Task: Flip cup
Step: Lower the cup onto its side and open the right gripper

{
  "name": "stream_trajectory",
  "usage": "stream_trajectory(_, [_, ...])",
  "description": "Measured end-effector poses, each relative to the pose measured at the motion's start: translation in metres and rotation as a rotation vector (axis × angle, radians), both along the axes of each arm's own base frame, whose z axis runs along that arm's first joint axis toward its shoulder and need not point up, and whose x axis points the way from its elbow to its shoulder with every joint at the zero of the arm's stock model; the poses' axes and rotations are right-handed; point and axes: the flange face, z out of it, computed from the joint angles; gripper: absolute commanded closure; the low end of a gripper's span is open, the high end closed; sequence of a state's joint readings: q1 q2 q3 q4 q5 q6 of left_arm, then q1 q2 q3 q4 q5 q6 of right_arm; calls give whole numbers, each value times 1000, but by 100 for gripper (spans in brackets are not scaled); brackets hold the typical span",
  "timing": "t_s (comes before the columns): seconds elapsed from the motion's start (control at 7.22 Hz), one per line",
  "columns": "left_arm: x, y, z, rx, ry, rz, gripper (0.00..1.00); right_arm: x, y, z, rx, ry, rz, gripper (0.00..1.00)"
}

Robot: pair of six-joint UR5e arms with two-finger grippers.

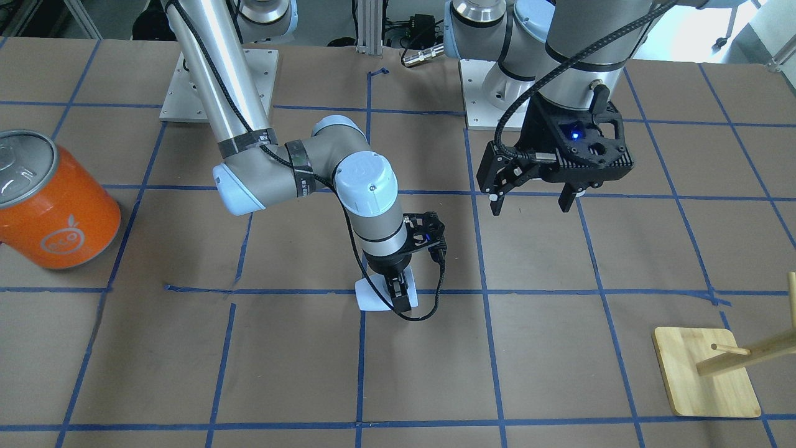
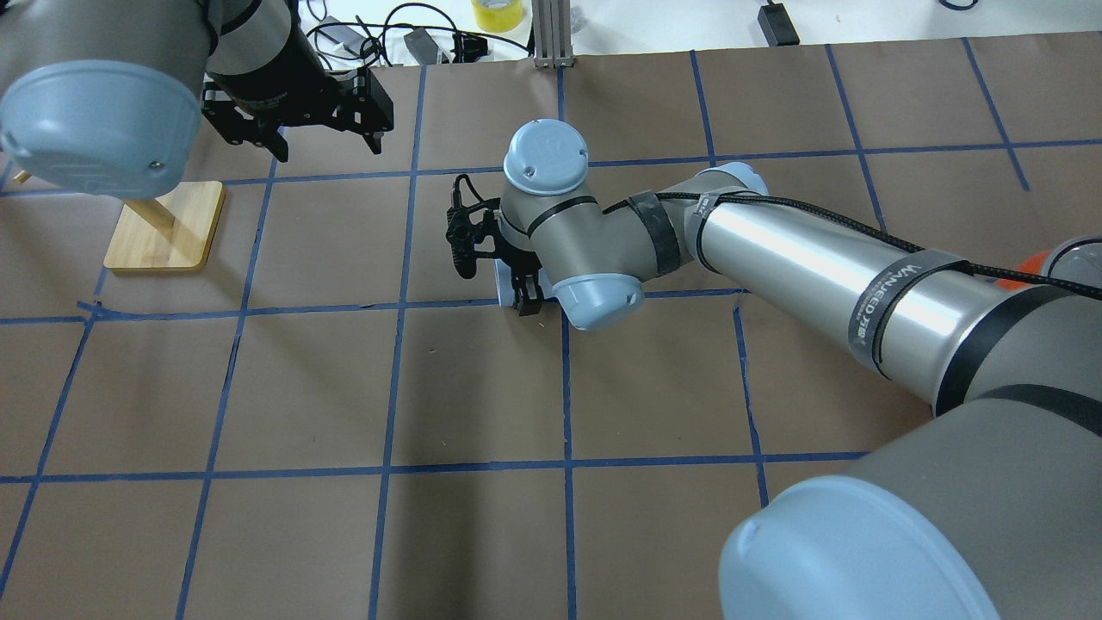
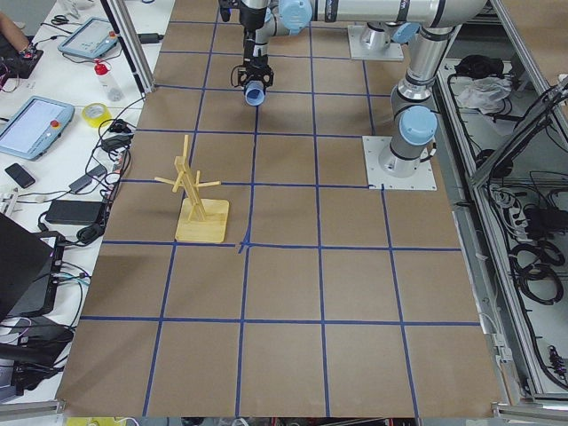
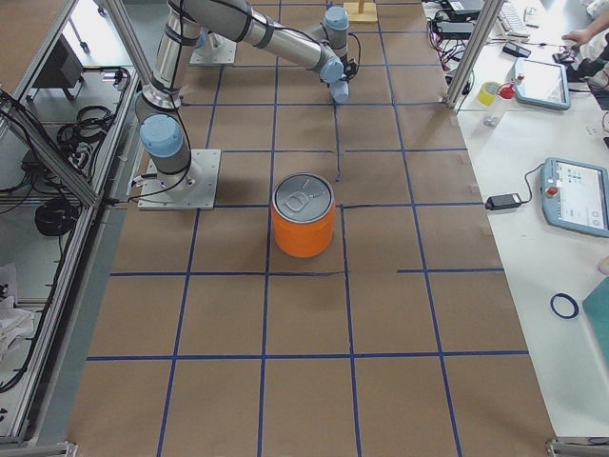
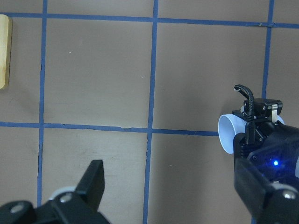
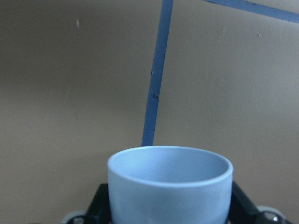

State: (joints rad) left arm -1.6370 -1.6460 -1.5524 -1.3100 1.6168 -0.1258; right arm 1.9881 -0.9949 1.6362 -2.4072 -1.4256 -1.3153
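The small pale blue-white cup [image 1: 371, 297] is near the table's middle, gripped on both sides by my right gripper [image 1: 398, 294], which is shut on it. The cup lies tilted on its side, low over the brown paper; I cannot tell if it touches. In the right wrist view the cup [image 6: 169, 184] fills the lower frame with its bluish open mouth showing. It also shows in the overhead view [image 2: 504, 280] and the left wrist view [image 5: 231, 133]. My left gripper [image 1: 532, 202] hangs open and empty above the table, apart from the cup.
A large orange can [image 1: 53, 205] with a silver lid stands at the robot's right. A wooden peg stand [image 1: 706, 373] on a square base stands at the robot's left front. Blue tape lines grid the brown paper table.
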Motion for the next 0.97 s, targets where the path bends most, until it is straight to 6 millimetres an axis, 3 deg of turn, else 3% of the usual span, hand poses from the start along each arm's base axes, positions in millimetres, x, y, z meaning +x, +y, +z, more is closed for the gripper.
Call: stream_trajectory(0.97, [-1, 0, 0, 0, 0, -1, 0, -4, -4, 13, -25, 0, -15, 0])
